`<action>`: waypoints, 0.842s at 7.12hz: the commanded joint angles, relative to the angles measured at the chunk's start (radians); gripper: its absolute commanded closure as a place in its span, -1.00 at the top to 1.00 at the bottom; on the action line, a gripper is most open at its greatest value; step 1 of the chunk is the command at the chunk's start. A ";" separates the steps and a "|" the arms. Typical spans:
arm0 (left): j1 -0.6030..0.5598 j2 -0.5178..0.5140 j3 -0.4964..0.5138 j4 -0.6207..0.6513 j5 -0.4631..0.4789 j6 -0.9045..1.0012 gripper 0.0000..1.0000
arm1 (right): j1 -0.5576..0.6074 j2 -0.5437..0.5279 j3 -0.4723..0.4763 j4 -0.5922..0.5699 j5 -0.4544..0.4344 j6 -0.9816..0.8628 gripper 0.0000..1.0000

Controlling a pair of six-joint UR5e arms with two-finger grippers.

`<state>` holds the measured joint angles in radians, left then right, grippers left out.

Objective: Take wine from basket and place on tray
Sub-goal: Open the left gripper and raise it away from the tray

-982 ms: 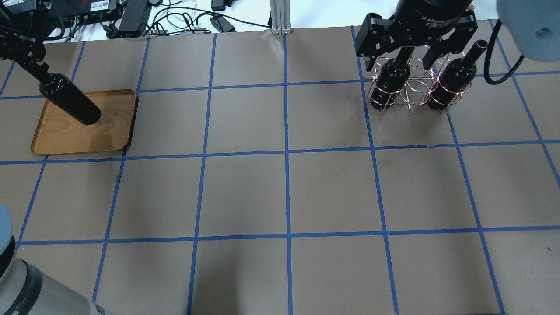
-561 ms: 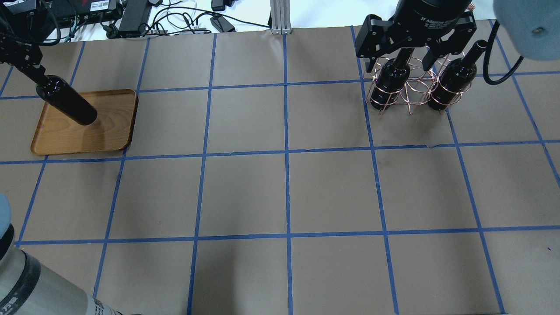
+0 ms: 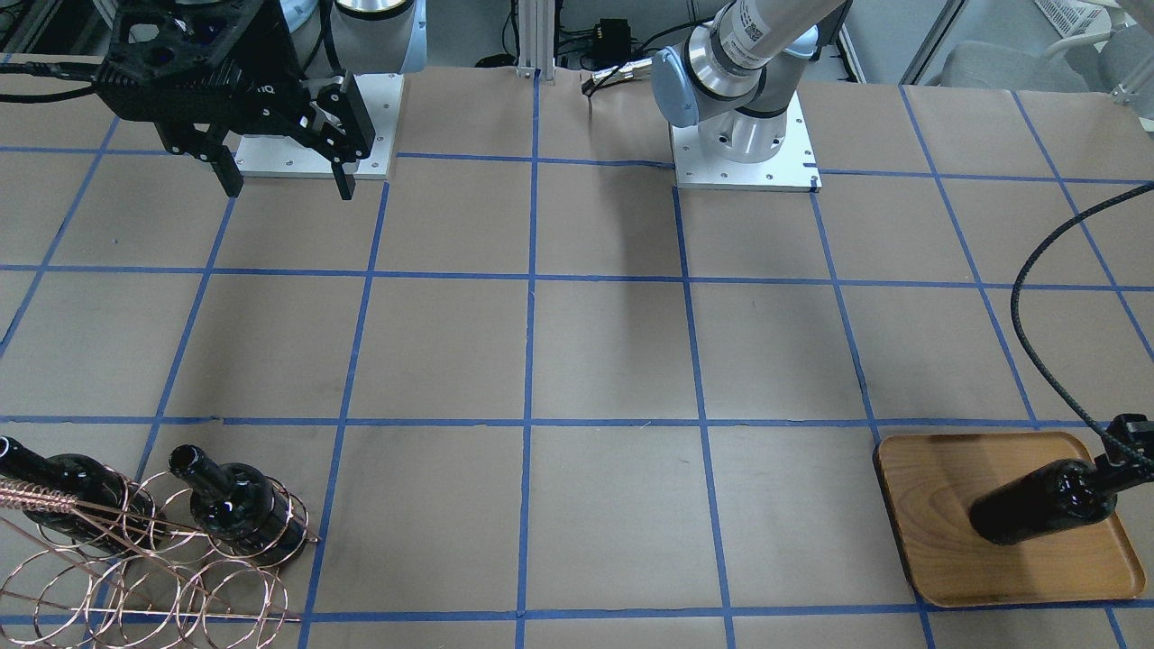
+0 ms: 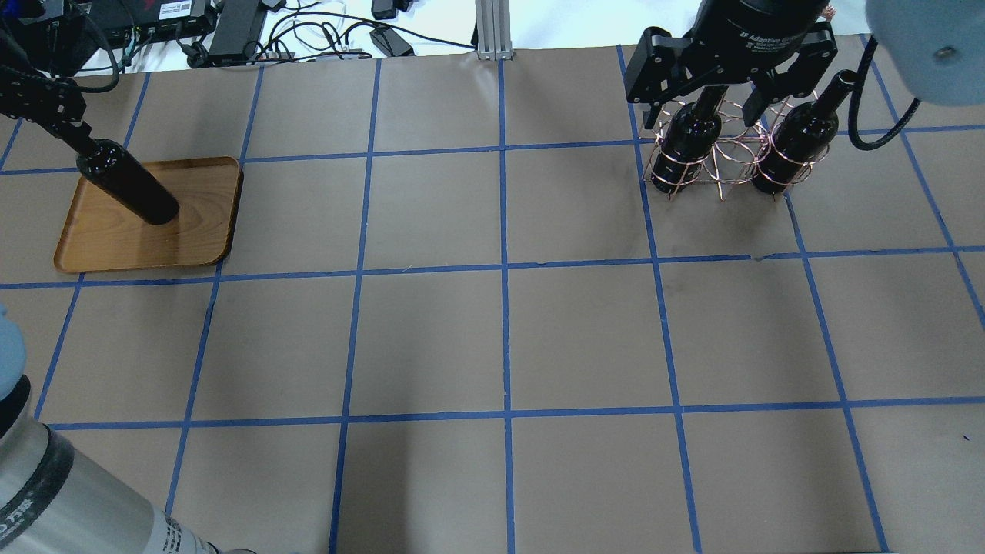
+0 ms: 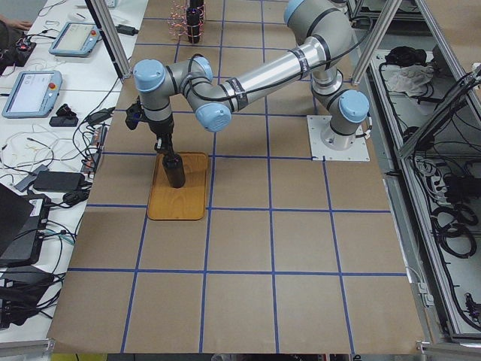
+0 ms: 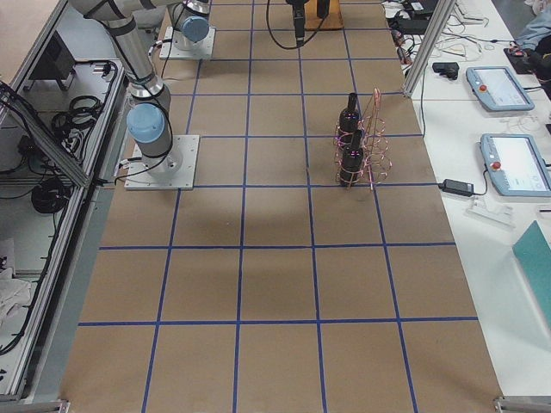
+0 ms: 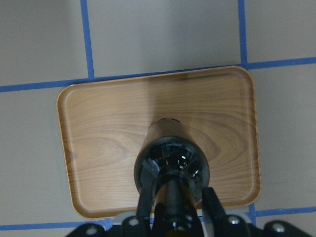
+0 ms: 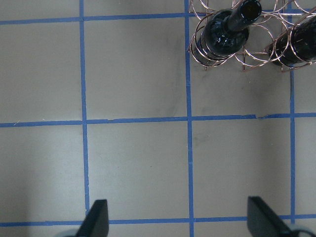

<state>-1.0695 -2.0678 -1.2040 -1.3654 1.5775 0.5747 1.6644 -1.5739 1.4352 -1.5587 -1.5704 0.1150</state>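
Note:
My left gripper (image 4: 68, 127) is starting to open around the neck of a near-black wine bottle (image 4: 129, 191) and holds it upright over the wooden tray (image 4: 192, 231). Its base is at or just above the wood; I cannot tell if it touches. The left wrist view shows the bottle (image 7: 170, 165) over the tray (image 7: 98, 128). The copper wire basket (image 4: 723, 165) at the far right holds two more bottles (image 4: 685, 146) (image 4: 796, 146). My right gripper (image 4: 708, 104) is open and empty, high above the bare table on my side of the basket (image 8: 249, 57).
Brown paper with a blue tape grid covers the table (image 4: 500, 331). Cables and boxes (image 4: 231, 31) lie beyond the far edge. A black cable (image 3: 1028, 315) loops down to the left wrist. The arm bases (image 3: 744, 144) stand at the robot's side.
My left gripper has lowered the bottle towards the tray and set it more upright. The right gripper has barely moved and stays open.

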 commanded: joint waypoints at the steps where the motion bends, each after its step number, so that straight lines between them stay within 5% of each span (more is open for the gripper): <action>1: -0.003 0.053 -0.011 -0.030 0.007 -0.004 1.00 | 0.000 0.000 0.001 0.000 0.003 0.000 1.00; 4: -0.053 0.268 -0.034 -0.271 -0.034 -0.133 1.00 | 0.000 0.002 0.001 -0.003 0.006 0.000 1.00; 6: -0.227 0.381 -0.119 -0.285 -0.034 -0.362 1.00 | 0.000 0.002 0.001 0.002 0.007 0.000 1.00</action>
<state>-1.1945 -1.7536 -1.2744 -1.6361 1.5413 0.3233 1.6644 -1.5724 1.4358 -1.5593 -1.5645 0.1151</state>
